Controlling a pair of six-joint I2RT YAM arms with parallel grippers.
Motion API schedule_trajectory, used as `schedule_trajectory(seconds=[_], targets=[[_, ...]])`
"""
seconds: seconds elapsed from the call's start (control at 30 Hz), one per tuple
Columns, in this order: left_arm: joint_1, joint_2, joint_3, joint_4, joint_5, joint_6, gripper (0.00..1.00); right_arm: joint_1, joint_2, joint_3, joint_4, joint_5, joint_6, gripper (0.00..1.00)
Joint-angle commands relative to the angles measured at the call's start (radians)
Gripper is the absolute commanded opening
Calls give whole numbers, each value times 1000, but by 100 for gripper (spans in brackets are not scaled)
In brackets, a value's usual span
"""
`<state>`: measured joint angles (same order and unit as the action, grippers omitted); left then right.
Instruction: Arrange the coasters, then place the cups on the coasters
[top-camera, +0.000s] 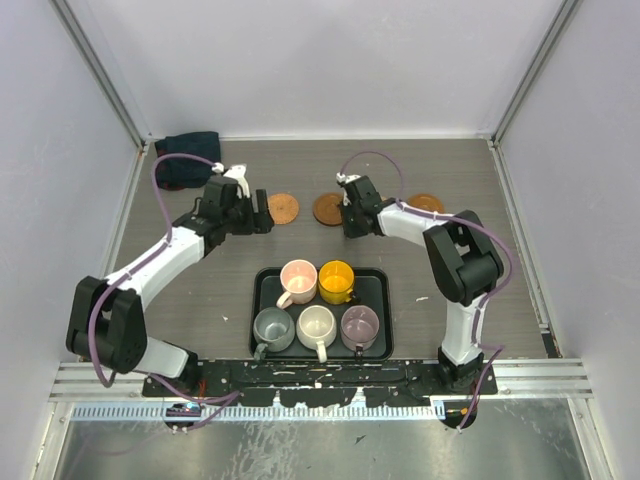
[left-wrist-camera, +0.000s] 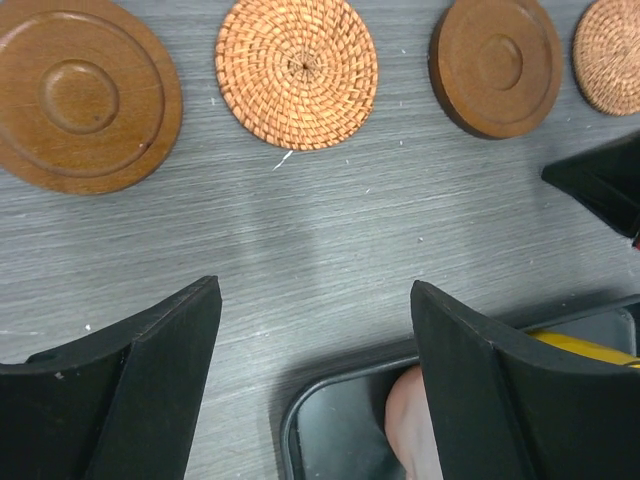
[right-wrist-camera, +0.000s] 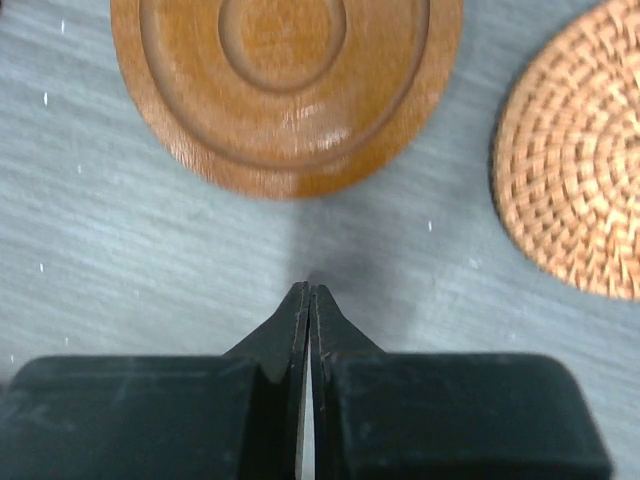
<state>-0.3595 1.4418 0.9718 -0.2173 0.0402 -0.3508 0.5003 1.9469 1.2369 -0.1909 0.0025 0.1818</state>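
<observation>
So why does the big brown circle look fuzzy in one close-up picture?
Right wrist view: the wooden coaster looks very close to the lens, so it is soft, with a faint shadow ahead of the shut right pincer. Left wrist view: the woven coaster is crisp, every ring visible.
</observation>
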Motion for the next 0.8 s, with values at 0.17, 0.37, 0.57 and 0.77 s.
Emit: schedule_trajectory(seconds=[0.17,0.37,0.57,0.77], targets=[[1,-220,12,-50,-81,8,95,7,-313,-73,-40,81,-14,18],[1,-325,-29,-90,-117,-6,98,-14,-521,-167,31,205,7,44],[1,-440,-97,-117,-125,-83,98,-42,-687,-302,76,255,18,82],[1,-564,-170,-122,-132,-84,98,-46,-848,-403,45,312,62,73]])
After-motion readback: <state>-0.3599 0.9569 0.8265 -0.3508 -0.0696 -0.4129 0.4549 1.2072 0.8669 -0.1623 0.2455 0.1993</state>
